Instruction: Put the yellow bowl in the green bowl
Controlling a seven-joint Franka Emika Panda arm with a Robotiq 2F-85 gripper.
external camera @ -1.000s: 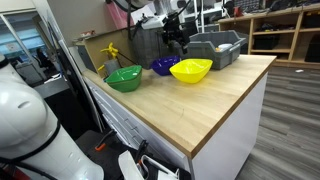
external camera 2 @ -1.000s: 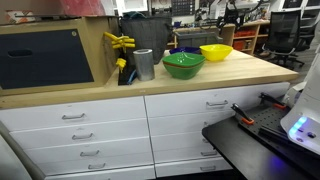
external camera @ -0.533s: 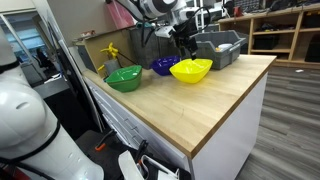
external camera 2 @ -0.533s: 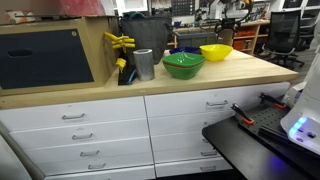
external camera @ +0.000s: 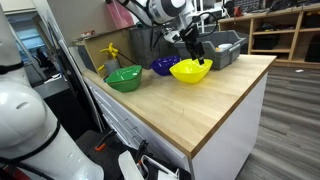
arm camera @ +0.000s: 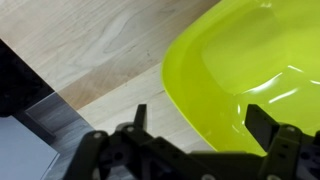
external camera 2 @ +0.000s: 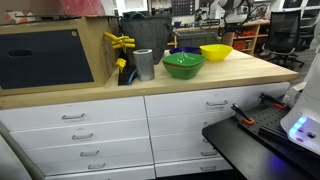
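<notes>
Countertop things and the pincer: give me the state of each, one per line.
yellow bowl: upright on the wooden counter, empty, not gripped.
green bowl: upright, empty, apart from the yellow bowl.
blue-purple bowl: upright, nothing stacked in it.
pincer: open, one finger over the yellow bowl's inside, the other outside its rim.
drawers: shut.

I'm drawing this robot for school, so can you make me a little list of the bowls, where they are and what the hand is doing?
Surface: light wooden countertop
Yellow bowl: bright yellow round plastic bowl, upright on the wood
Green bowl: bright green round plastic bowl, apart from the yellow one
Between them: smaller blue-purple round bowl
Hand: robot hand, open, over the yellow bowl's rim
Done yet: no, yellow not inside green
</notes>
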